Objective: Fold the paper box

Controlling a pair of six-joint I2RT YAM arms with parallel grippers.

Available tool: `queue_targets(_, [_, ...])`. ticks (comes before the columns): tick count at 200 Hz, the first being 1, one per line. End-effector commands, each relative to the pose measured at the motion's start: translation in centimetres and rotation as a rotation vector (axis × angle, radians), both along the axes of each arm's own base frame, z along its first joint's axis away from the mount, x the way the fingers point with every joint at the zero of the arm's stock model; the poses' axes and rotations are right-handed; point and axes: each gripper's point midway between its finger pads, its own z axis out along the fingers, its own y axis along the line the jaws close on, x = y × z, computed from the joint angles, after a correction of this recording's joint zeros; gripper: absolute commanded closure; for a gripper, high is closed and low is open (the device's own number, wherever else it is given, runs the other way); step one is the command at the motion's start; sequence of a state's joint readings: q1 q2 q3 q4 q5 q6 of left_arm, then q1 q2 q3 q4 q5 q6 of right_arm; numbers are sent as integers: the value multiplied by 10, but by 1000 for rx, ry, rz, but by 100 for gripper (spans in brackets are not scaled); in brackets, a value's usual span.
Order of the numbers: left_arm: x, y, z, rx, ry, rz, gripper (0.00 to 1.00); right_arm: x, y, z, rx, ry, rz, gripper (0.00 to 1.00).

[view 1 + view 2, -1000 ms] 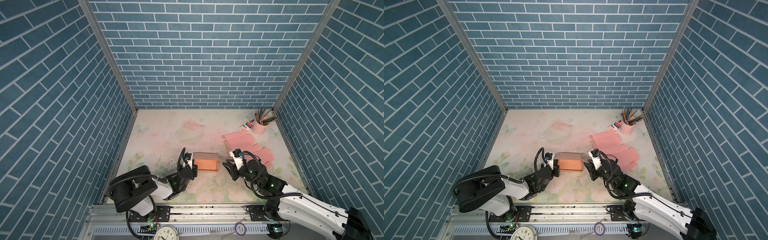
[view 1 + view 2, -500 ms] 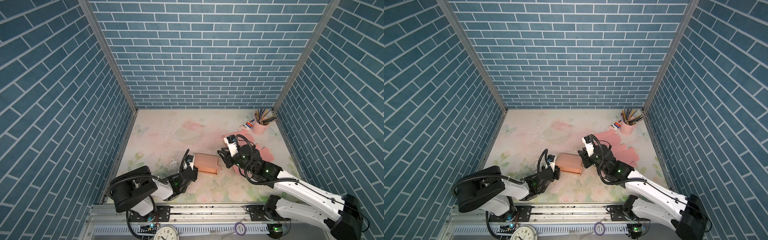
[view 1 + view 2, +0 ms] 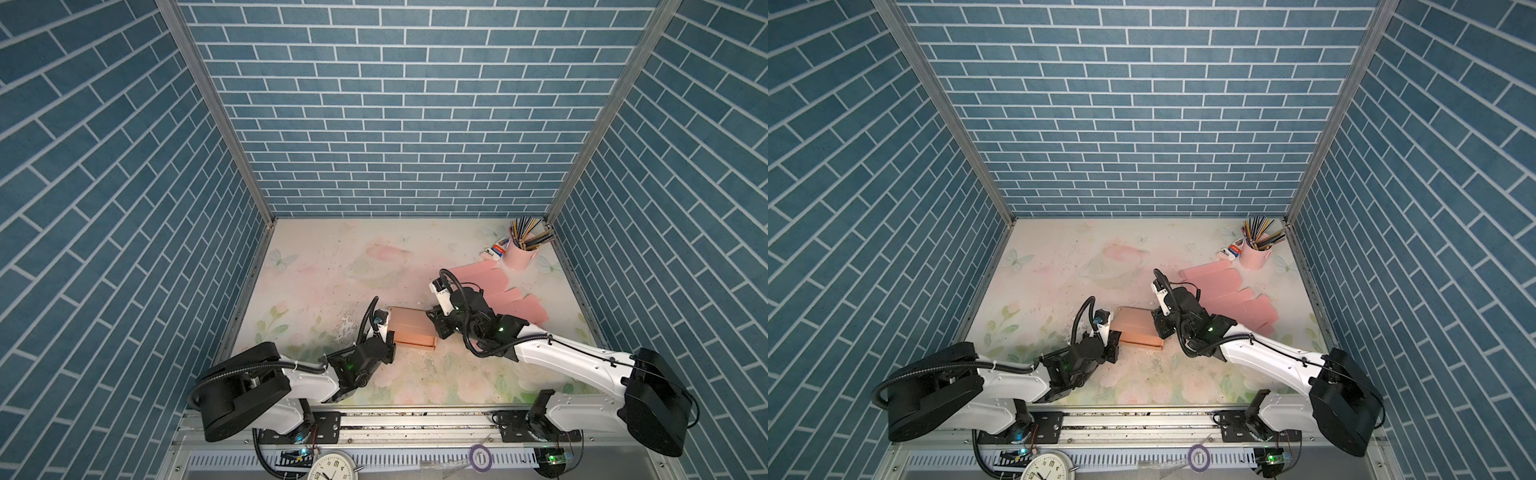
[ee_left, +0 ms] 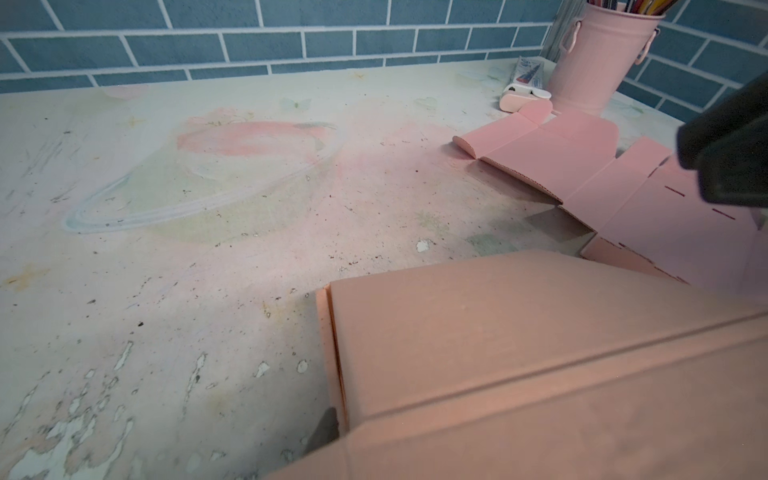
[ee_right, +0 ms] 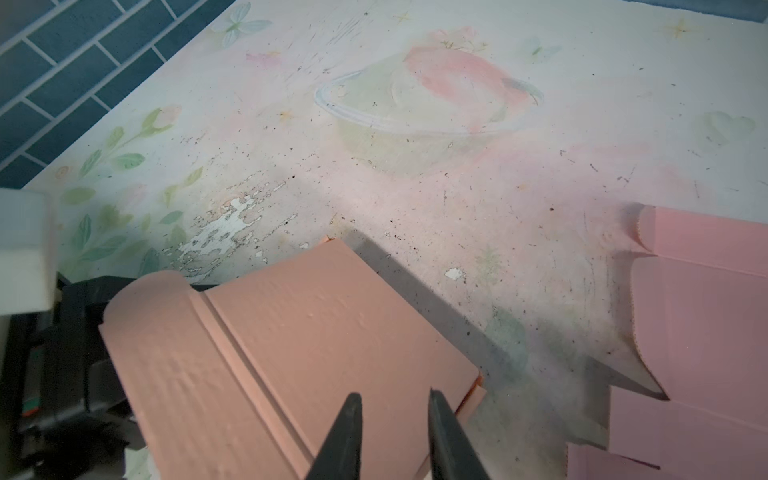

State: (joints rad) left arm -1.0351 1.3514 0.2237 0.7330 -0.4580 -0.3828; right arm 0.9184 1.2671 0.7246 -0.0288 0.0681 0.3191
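Right pincer (image 5: pixel 392 411), narrowly parted and empty, hangs over the box (image 3: pixel 411 329), right end. Left pincer (image 3: pixel 390 337) sits at its left end; spread unclear.

Top views bright, sharp; wrist views dimmer, dark corners; paper box (image 5: pixel 311 332) casts shadow.
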Motion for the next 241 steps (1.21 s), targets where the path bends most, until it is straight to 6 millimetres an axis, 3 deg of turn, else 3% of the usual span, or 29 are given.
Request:
queue_targets(1, [-11, 0, -5, -2, 68, -26, 60, 1, 1, -9, 5, 28, -28, 71])
queue_targets(11, [-16, 1, -4, -5, 95, -39, 55, 1, 2, -11, 0, 35, -28, 71])
queue_targets(60, [-47, 5, -1, -26, 286, -107, 12, -2, 1, -22, -20, 55, -16, 71])
queue_targets(85, [-55, 6, 10, -31, 322, -132, 12, -3, -1, -27, -28, 63, -20, 71])
queue_targets(113, [-48, 2, 44, -44, 290, -153, 12, -5, -3, -33, -34, 74, -21, 72])
queue_targets(201, [-2, 6, 113, -219, 270, -149, 12, -8, -5, -43, -64, 94, -18, 73])
queue_targets(241, [32, -4, 107, -194, 318, -179, 12, -10, -7, -44, -71, 101, -18, 73])
